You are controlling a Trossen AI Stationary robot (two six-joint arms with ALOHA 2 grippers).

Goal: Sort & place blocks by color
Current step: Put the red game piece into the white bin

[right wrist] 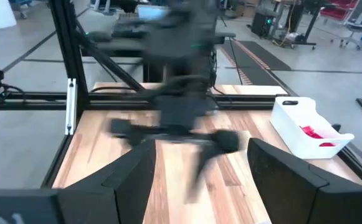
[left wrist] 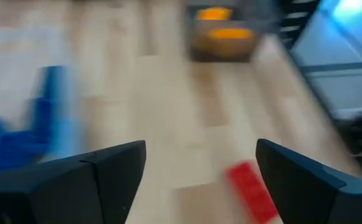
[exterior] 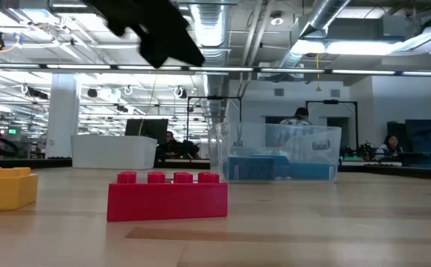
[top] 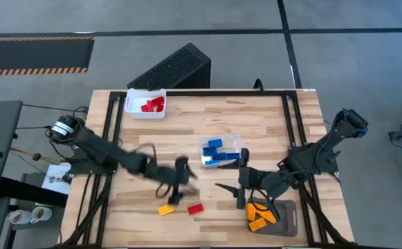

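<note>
A red block (top: 196, 208) and a yellow block (top: 166, 209) lie flat on the wooden table near its front edge; the low view shows the red block (exterior: 167, 196) and the yellow block (exterior: 4, 187) side by side. My left gripper (top: 178, 185) hangs open just above and behind them, blurred. In its wrist view the open fingers (left wrist: 199, 180) frame bare table, with the red block (left wrist: 252, 190) beside one finger. My right gripper (top: 227, 194) hovers open to the right of them, facing the left arm (right wrist: 181, 106), with nothing between its fingers (right wrist: 196, 186).
A white tray (top: 145, 104) with red blocks stands at the far left. A clear container (top: 220, 152) of blue blocks sits mid-table. A grey tray (top: 266, 216) with orange blocks is at the front right. A black frame (top: 284, 111) rims the table. People (exterior: 300, 115) sit in the room behind.
</note>
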